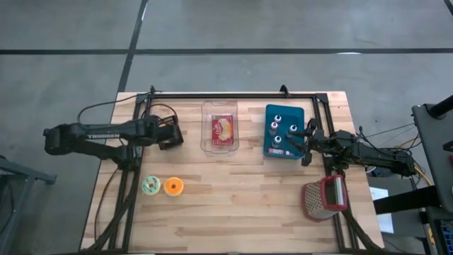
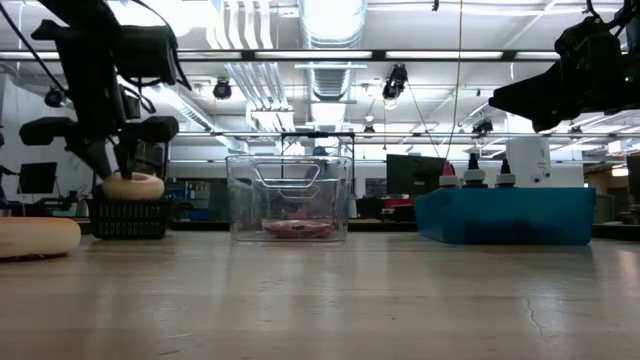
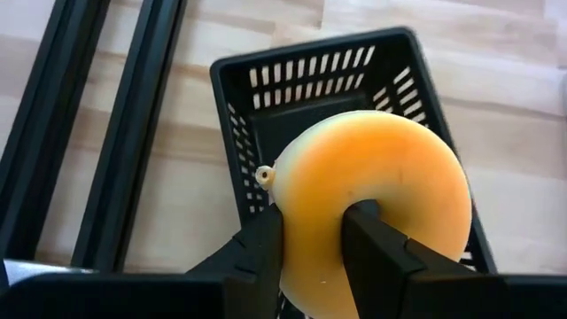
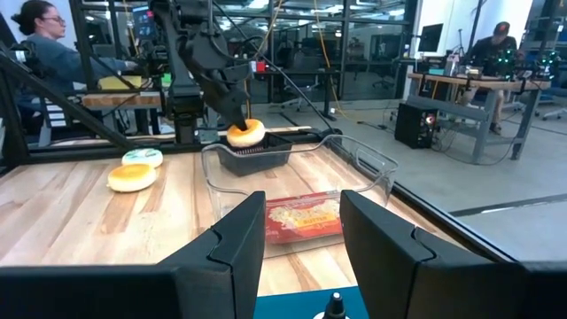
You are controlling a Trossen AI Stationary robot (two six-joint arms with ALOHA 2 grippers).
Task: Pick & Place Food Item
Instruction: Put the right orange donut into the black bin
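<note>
My left gripper (image 1: pixel 170 134) is shut on a yellow-orange donut (image 3: pixel 390 177) just over a black slotted basket (image 3: pixel 310 80) at the table's far left. In the low view the donut (image 2: pixel 133 186) is level with the basket's (image 2: pixel 128 218) top rim; I cannot tell whether it touches it. A clear container (image 1: pixel 221 127) at the far middle holds a red food pack (image 4: pixel 303 215) lying flat on its floor. My right gripper (image 4: pixel 301 239) is open and empty, above the right edge of a blue tray (image 1: pixel 283 117) of small bottles. My left gripper pinches the donut's ring (image 3: pixel 314 204) between its two fingers. One finger (image 3: pixel 372 230) goes through the hole and the other (image 3: pixel 266 239) lies on the outer side. The fingers come from above, pointing down. The donut hangs tilted over the basket's opening.
A green donut (image 1: pixel 151 185) and an orange donut (image 1: pixel 173 186) lie on the table near the left front. A red-handled grater (image 1: pixel 324 200) lies at the right front. A black frame rail (image 1: pixel 233 95) runs along the far edge. People sit at desks beyond the table.
</note>
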